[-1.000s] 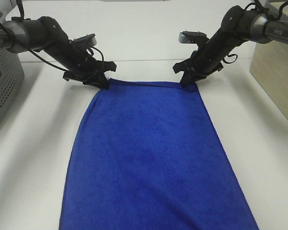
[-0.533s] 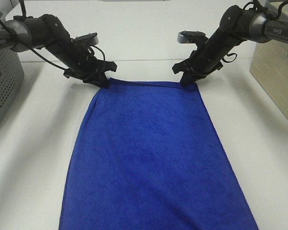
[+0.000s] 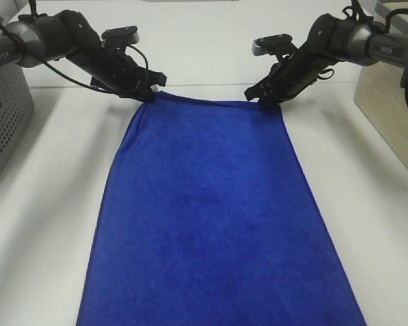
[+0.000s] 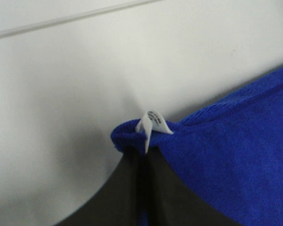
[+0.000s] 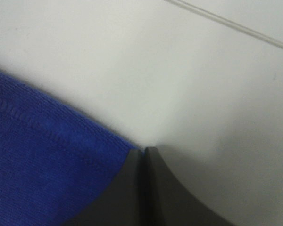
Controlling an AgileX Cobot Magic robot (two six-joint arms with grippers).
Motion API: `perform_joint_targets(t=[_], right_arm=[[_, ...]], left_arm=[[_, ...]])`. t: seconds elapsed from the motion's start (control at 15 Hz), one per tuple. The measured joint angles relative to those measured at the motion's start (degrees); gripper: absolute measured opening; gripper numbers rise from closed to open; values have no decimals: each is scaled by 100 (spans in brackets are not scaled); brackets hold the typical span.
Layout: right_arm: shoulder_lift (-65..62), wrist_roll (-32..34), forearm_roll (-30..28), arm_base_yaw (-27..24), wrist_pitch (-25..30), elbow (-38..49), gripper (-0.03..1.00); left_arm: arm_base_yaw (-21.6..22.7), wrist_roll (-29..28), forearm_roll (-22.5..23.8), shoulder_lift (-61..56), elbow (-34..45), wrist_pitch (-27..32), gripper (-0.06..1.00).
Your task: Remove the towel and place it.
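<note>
Near edge: the towel is spread flat on the white bench, and its near hem is cut off by the lower border of the high view.

Middle: the cloth is seen to narrow toward the far end; no folds are visible across it, and bare bench lies on both sides.

Far left corner: it is pinched by the left claw; in the left wrist view the jaws are pressed together on the hem, with the white tag poking out just above them.

Far right corner: it is pinched by the right claw; in the right wrist view the jaws are closed with no gap, the blue edge caught at one side of them.

Change: compared with 1 s ago, both claws are placed farther back and a little higher, and the far hem has been drawn back with them; the near sides now reach slightly wider at the lower border.

Meaning: the towel is judged to be in the pulling stage, gripped at 2 corners and being dragged or lifted away; placing is not yet done.

Surroundings: a grey perforated basket stands at the left and a beige box at the right, both apart from the cloth.
</note>
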Motion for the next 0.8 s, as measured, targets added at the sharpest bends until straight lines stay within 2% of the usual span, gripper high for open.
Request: perform_joint_targets(t=[0.2, 0.47, 0.8], right_arm=[[46, -52, -46, 0, -504, -143, 0], [46, -97, -46, 11, -1301, -195, 0], [115, 23, -46, 0, -1719, -195, 0]], left_arm=[[0, 97, -63, 0, 0, -464, 1], [-6, 504, -223, 0, 0, -1180, 1], [-52, 1077, -447, 0, 0, -1667, 1]])
